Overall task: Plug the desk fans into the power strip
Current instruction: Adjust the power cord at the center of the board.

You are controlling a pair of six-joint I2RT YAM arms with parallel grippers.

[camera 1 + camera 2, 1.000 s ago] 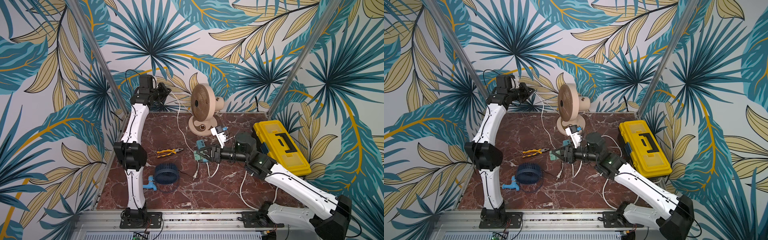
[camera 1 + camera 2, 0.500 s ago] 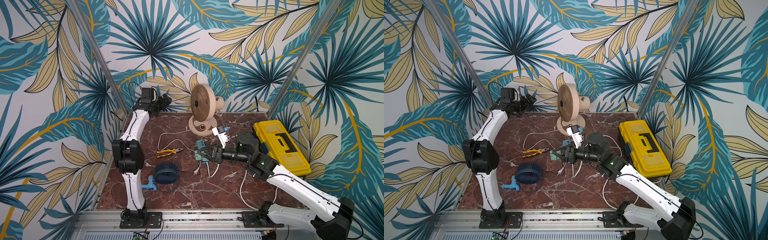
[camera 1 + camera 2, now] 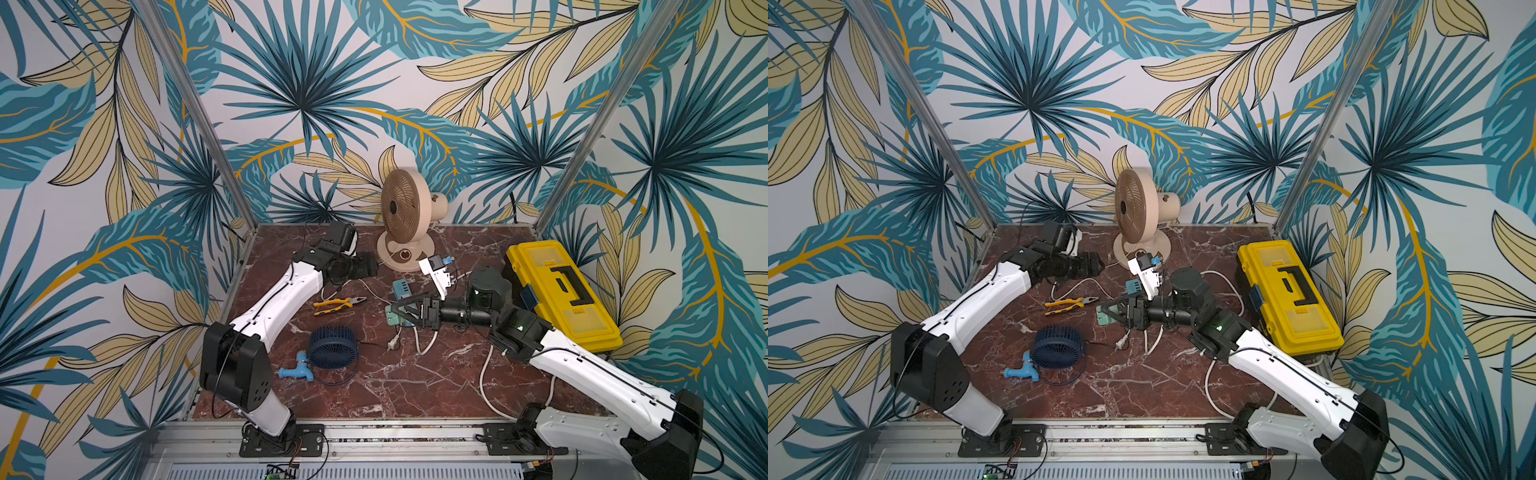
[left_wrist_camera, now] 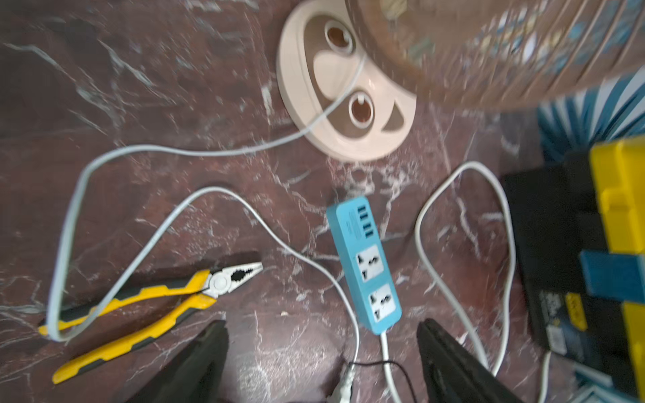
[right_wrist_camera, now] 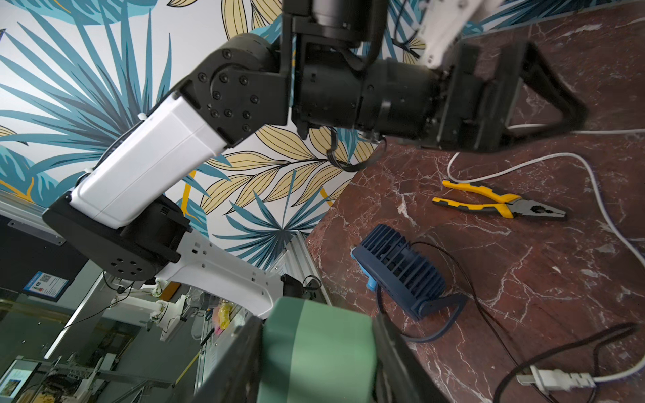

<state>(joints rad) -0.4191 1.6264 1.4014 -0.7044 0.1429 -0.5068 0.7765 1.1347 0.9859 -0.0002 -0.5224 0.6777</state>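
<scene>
Left jaws apart, right jaws clamping a green block (image 5: 317, 349), we'd pinch the light, stiff plug (image 5: 555, 380) by its body.

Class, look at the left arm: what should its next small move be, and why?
Probably lower the left gripper onto the white plug: its jaws stand open and empty, while the plug lies loose on the table, not in the power strip.
</scene>
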